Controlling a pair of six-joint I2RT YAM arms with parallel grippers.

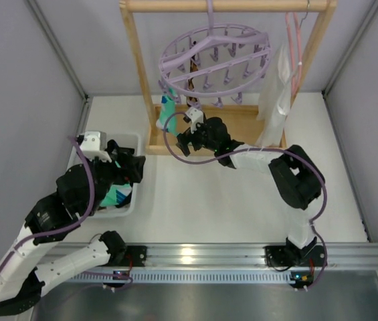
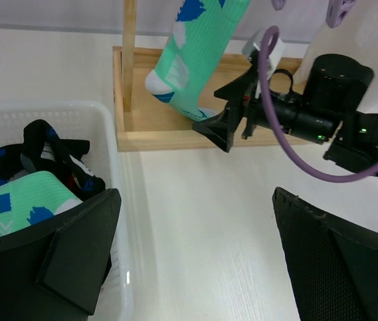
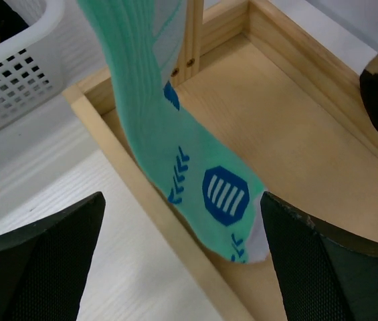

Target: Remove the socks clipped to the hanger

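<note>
Sock: we see one teal sock hanging from the lavender hanger, toe over the wooden rack base | right gripper: jaws apart, facing the toe | left gripper: jaws apart above the basket holding socks

White table, matte, faint wood grain. Back centre: wooden rack base, a shallow tray with raised lip, standing flat on table, one upright post at each end. Left side: white perforated plastic basket, near rack base's left front corner, strip of bare table between them. Near edge: aluminium rail across table; left arm base and right arm base mounted on it.
</note>
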